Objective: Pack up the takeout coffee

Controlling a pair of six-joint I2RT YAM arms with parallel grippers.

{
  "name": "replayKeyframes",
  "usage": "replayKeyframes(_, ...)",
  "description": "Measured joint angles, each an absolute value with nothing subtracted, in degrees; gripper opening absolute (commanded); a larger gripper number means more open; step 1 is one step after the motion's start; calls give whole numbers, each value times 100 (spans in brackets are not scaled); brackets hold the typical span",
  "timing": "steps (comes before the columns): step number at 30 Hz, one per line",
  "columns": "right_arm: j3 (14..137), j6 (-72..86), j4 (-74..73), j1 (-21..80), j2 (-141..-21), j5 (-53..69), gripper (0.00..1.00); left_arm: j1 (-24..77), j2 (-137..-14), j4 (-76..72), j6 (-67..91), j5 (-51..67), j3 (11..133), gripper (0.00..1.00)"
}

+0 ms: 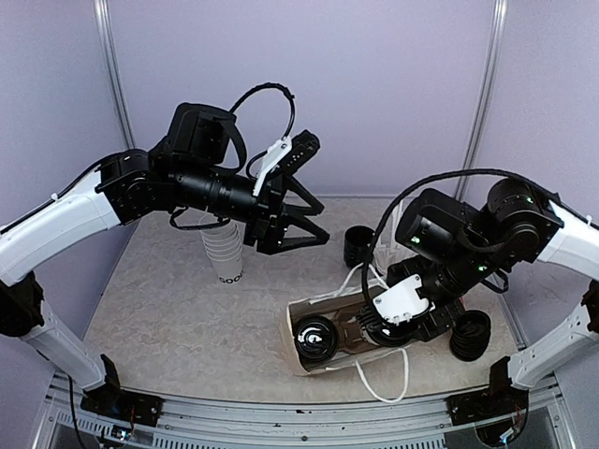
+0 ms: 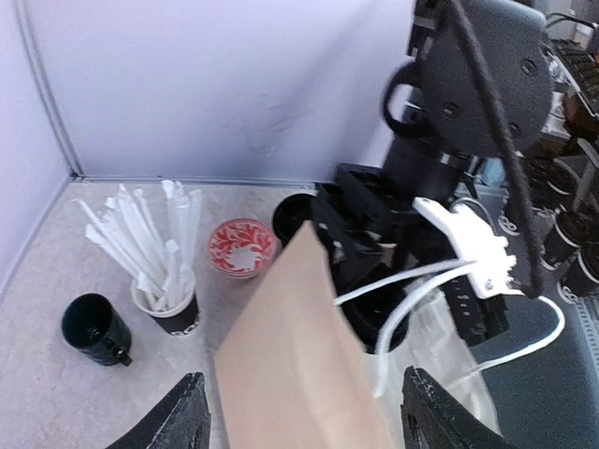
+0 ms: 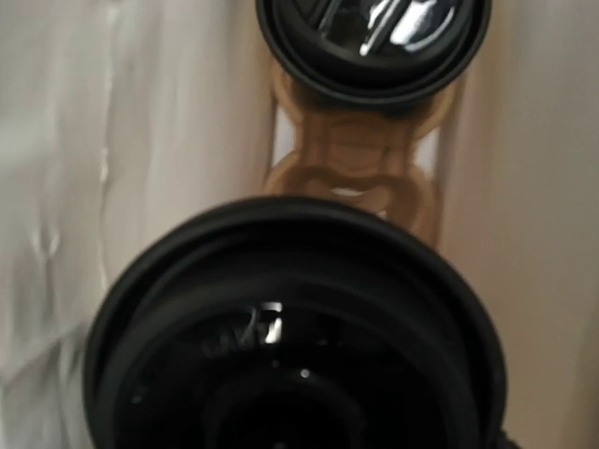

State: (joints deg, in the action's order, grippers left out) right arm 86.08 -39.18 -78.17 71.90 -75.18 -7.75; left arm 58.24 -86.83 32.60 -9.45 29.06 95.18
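The left gripper [image 2: 301, 379] hangs in the air above the table with its jaws spread wide and nothing between them. Below it stands a brown paper bag [image 2: 290, 365], mouth up, its white handles [image 2: 402, 309] looping off the rim.

The right gripper [image 1: 386, 327] is lowered into that bag's mouth. Its fingers are hidden by the arm and by the bag, so I cannot tell whether they grip anything. Its wrist camera sits right over the near coffee cup [image 3: 299, 355], whose round black lid fills most of that view.

Both cups stand upright inside the bag, long axis vertical, lids pointing straight up at the camera. The far coffee cup [image 3: 374, 42] is in the other pocket of a brown cardboard tray [image 3: 351, 178], whose bridge shows between the two lids. The cups are side by side but apart. From above, the far cup's lid shows at the bag's left end.

Outside the bag, a stack of white paper cups [image 1: 223, 253] stands under the left arm. Farther back are a black cup of white sticks [image 2: 168, 299], what looks like a red patterned dish [image 2: 241, 248], and a dark cup [image 2: 94, 327] standing upright.
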Motion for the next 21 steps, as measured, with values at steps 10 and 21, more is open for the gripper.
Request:
replayKeyframes(10,8119,-3913,-7800,7376,-7238,-716,26,4657,-9295,2383,-410,2027,8849,67)
replayKeyframes(21,7653,-4082,-7205,7542,-6906,-1223,27,4713,-10350,2145,-242,2123,8788,64)
